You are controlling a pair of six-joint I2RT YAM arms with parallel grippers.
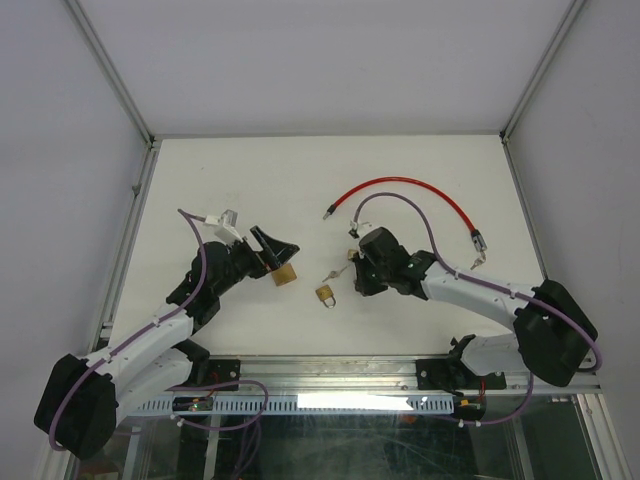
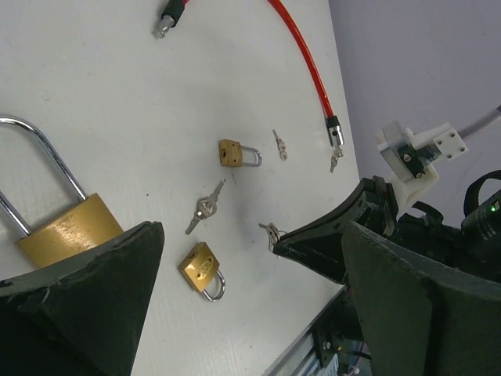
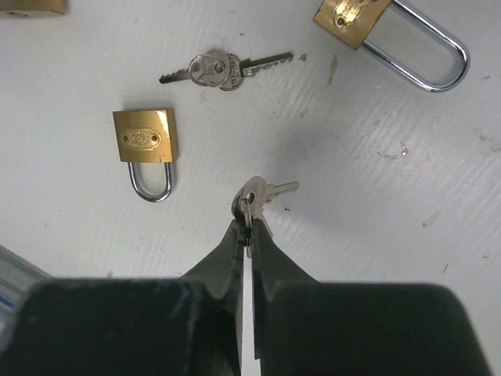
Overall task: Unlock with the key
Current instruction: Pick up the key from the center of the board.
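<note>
Small silver keys [image 3: 254,194] are clamped in the closed right pincer's [image 3: 246,229] tips, a small brass padlock [image 3: 146,145] just beyond. Left pincer [image 2: 218,233] gapes wide beside a large brass padlock [image 2: 66,227].

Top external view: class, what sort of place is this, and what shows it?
Probably a robotics lab test cell: a white tabletop enclosed by aluminium frame posts, two black-and-white robot arms bolted at its near edge, and small brass padlocks and silver keys laid out.

The left gripper [image 2: 249,239] gapes wide, a small padlock [image 2: 203,270] on the table beyond its fingers and a big padlock [image 2: 69,231] at one fingertip. Near the other fingertip, the right gripper [image 2: 279,237] pinches a key [image 2: 269,229]; farther ahead lies a red cable [image 2: 305,66].
</note>
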